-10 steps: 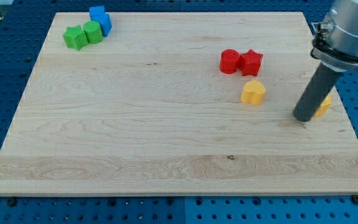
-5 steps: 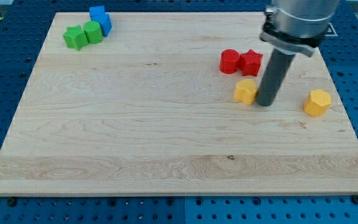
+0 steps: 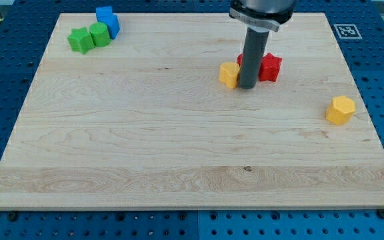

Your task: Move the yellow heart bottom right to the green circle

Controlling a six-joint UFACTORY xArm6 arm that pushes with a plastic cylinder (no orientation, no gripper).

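Note:
The yellow heart (image 3: 229, 74) lies on the wooden board (image 3: 179, 153), right of centre near the view's top. My tip (image 3: 247, 87) stands against its right side, touching it. The rod hides most of the red circle behind it; the red star (image 3: 270, 67) shows just right of the rod. The green circle (image 3: 100, 34) sits at the view's top left, between a green star (image 3: 80, 40) and a blue block (image 3: 107, 19).
A yellow hexagon block (image 3: 341, 109) lies near the board's right edge. The board ends on a blue pegboard surface on all sides.
My tip swept from the right edge leftward and upward, reached the yellow heart and pushed it left and up past the red blocks. The yellow hexagon is uncovered.

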